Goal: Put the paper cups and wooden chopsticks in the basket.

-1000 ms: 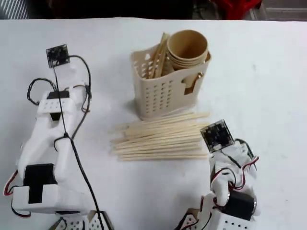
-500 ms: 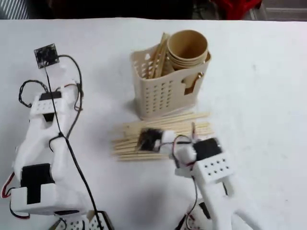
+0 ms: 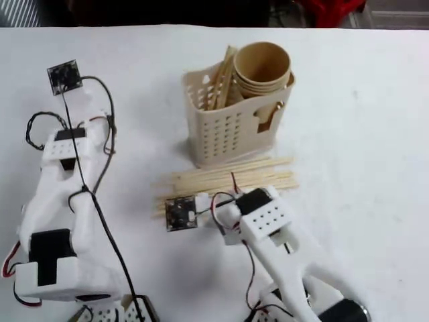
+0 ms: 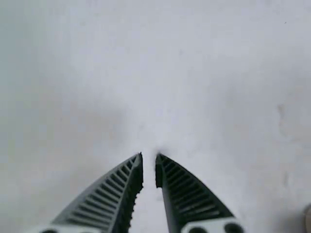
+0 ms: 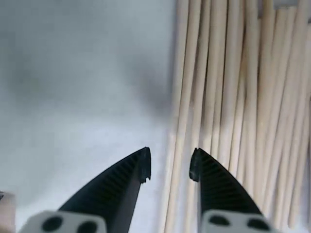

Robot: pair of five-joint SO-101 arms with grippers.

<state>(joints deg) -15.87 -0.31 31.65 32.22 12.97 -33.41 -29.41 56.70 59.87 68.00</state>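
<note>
A cream slotted basket [image 3: 228, 127] stands at the table's middle back, holding nested brown paper cups [image 3: 263, 67] and a few wooden chopsticks [image 3: 221, 77]. A loose pile of wooden chopsticks [image 3: 231, 178] lies flat in front of it. My right arm [image 3: 265, 218] stretches over the pile's front left part. My right gripper [image 5: 170, 167] is open low over the pile's edge [image 5: 233, 97], with the outermost stick between its fingertips. My left gripper [image 4: 149, 167] is shut over bare white table, and its arm [image 3: 64, 154] rests at the left.
The white table [image 3: 362, 121] has open room to the right of the basket and between the left arm and the pile. Black cables run along the left arm [image 3: 100, 121].
My right arm has swung from the front right forward and left over the chopstick pile, ending at its left end. The left arm shifted slightly left, then kept still.
</note>
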